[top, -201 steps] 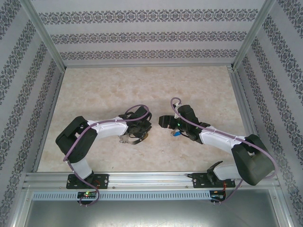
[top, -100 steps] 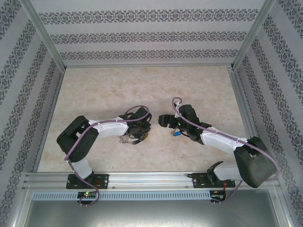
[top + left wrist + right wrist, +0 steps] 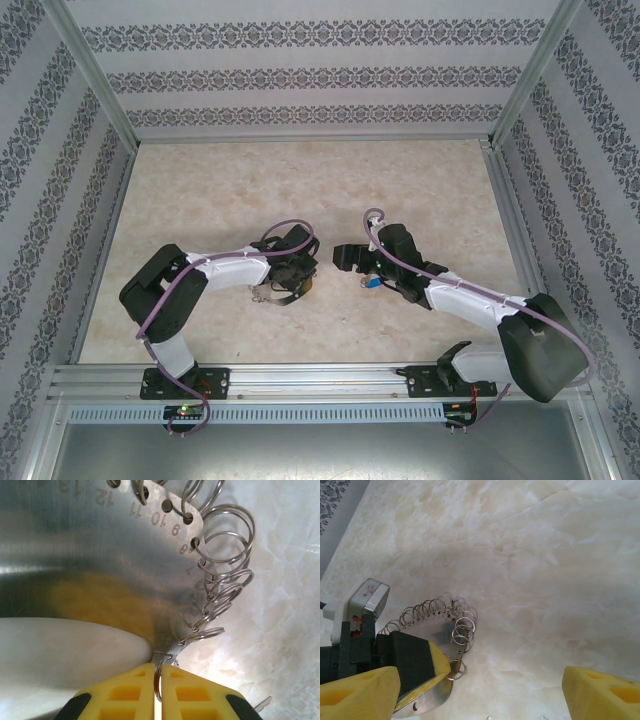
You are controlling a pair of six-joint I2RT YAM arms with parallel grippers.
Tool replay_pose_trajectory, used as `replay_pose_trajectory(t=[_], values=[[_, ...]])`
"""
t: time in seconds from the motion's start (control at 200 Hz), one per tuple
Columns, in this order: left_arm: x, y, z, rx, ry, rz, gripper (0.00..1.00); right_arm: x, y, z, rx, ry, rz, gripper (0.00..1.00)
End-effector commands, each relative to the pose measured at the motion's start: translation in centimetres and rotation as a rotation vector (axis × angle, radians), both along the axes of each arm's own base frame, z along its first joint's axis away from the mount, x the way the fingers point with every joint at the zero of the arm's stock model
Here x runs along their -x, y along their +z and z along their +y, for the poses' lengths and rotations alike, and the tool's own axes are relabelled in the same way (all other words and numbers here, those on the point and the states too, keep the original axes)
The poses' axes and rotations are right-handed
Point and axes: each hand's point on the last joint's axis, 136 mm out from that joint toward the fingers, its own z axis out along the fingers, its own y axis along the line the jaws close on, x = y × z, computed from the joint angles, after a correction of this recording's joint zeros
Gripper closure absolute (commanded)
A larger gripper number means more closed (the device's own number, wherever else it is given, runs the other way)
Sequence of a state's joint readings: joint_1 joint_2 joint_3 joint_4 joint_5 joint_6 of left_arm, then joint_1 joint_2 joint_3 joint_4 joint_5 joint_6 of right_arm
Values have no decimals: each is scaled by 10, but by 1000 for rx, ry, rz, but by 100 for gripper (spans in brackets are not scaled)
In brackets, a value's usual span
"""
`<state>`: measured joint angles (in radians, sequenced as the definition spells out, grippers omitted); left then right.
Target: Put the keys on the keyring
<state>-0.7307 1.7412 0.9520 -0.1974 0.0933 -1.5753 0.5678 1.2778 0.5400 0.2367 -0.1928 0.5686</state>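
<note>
Keyring (image 3: 150,555) in left fingers (image 3: 125,692) over beige marbled tbl (image 3: 545,580), patterned walls (image 3: 320,75).

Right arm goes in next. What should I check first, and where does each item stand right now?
1. Left gripper jaws shut on the keyring: ok.
2. Right gripper jaws open: ok.
3. Key held in the right jaws: not ok, the wrist view shows nothing between them.
4. Keyring opened for threading: cannot tell.
5. Gap between the two grippers in the top view: ok.
</note>
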Motion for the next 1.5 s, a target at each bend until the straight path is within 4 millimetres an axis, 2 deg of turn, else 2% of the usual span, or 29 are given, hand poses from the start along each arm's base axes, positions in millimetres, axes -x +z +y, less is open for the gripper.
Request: replay_pose_trajectory(t=[0.0,0.125,0.345,0.65,0.949,1.069,1.224,1.494], values=[[-8,3,0,-12,-10,-11,91,4,6,4,-2,28,-44,13],[-11,12,-4,-8,-48,-30,95,5,7,4,9,32,-58,2],[-17,35,-8,-48,-169,-86,100,4,4,-3,37,14,-89,2],[-21,58,-6,-46,-228,-122,100,13,8,10,37,145,-148,14],[-20,73,-13,51,-220,-111,100,24,19,14,26,242,-240,44],[-20,81,-12,79,-198,-107,100,28,24,20,6,289,-255,52],[-19,87,-12,109,-178,-96,100,31,24,30,-15,348,-257,53],[-18,81,-12,150,-153,-60,100,30,17,45,-23,405,-260,52]])
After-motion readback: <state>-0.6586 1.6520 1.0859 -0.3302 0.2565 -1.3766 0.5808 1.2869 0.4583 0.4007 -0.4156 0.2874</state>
